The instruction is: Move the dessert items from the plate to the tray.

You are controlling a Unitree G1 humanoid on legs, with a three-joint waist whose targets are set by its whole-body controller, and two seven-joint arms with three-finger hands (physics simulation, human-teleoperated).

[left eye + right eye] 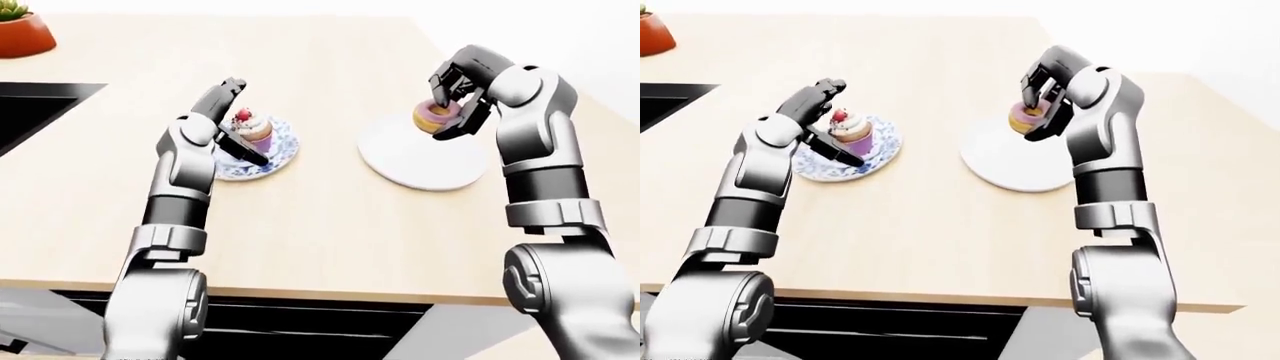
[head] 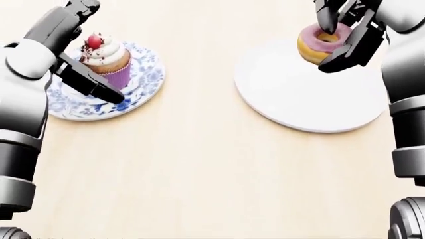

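Observation:
A pink-frosted donut [image 2: 323, 42] hangs above the upper edge of the round white tray [image 2: 305, 99], with my right hand [image 2: 339, 35] shut on it. A cupcake [image 2: 106, 57] with white cream, a cherry and a purple liner stands on the blue-patterned plate [image 2: 143, 84] at the head view's upper left. My left hand [image 2: 83, 55] stands open about the cupcake, one black finger low in front of it, the others raised at its left.
The light wooden counter [image 1: 330, 217] stretches around both dishes. A dark sink or stove [image 1: 30, 109] lies at the far left of the left-eye view, and an orange plant pot [image 1: 22, 31] sits in its top left corner.

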